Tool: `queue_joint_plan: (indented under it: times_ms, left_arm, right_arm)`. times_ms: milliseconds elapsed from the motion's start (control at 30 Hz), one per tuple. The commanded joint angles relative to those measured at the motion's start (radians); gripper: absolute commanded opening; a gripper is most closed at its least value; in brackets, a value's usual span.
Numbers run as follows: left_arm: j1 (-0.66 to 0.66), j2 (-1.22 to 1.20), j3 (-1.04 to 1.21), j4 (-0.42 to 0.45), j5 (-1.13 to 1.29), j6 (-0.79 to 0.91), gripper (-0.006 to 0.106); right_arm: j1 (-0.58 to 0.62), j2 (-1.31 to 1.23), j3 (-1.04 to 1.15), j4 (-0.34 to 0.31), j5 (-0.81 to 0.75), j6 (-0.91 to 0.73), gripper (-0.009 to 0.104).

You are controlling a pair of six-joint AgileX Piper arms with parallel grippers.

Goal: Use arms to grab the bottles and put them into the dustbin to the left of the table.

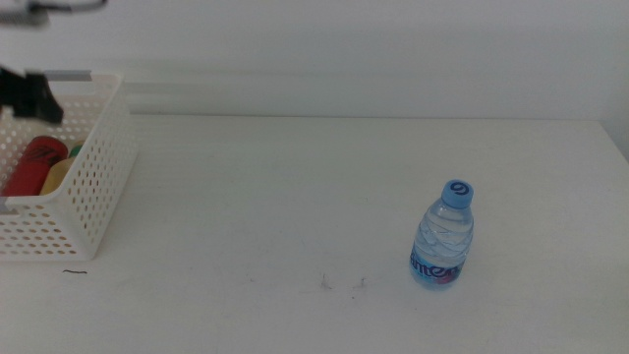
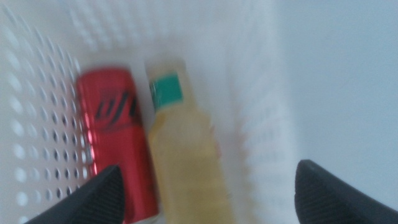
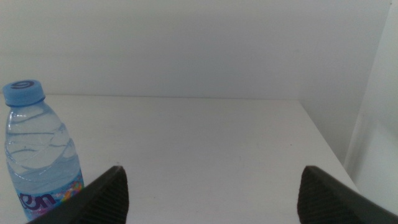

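water bottle (image 1: 442, 235) upright, cap up

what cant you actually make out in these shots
- Red can and yellow bottle: middle view, mostly hidden by the dustbin wall; left wrist view, blurred, labels unreadable.
- Left gripper: middle view, cut off by the left edge.
- Water bottle: right wrist view, base cut off by the bottom edge.
- Right gripper: absent from middle view.

Your left gripper (image 1: 29, 93) is up at the far left edge of the middle view, dark fingers pointing down. Wrist cam shows its jaws spread wide (image 2: 205, 193), nothing between them. Your right gripper (image 3: 211, 193) is out of the middle view; jaws also wide apart, empty.
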Motion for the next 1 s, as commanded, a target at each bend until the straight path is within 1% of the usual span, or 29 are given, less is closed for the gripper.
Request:
queue_joint_plan:
  times_ms: [0,167,433,533,667,767,867,967]
  left_arm:
    - [-0.015,-0.088,0.010,-0.048,-0.002,-0.001,0.094]
    - [-0.073,-0.284,0.058,-0.100,0.000,0.014,0.094]
    - [-0.264,-0.534,0.118,-0.116,-0.015,0.012,0.094]
    - [-0.351,-0.588,0.127,-0.120,0.035,-0.015,0.094]
    - [-0.428,-0.645,0.125,-0.120,0.094,-0.025,0.094]
    - [-0.454,-0.682,0.113,-0.120,0.147,-0.033,0.094]
    - [-0.454,-0.686,0.097,-0.124,0.215,-0.070,0.094]
    - [-0.454,-0.689,0.095,-0.127,0.237,-0.069,0.094]
  right_arm:
    - [-0.004,-0.005,0.004,-0.008,-0.012,-0.007,0.081]
    - [-0.004,-0.005,0.004,-0.008,-0.012,-0.007,0.081]
    - [-0.004,-0.005,0.004,-0.008,-0.012,-0.007,0.081]
    - [-0.004,-0.005,0.004,-0.008,-0.012,-0.007,0.081]
    - [-0.004,-0.005,0.004,-0.008,-0.012,-0.007,0.081]
    - [-0.004,-0.005,0.004,-0.008,-0.012,-0.007,0.081]
    - [-0.004,-0.005,0.004,-0.008,-0.012,-0.007,0.081]
    - [-0.004,-0.005,0.004,-0.008,-0.012,-0.007,0.081]
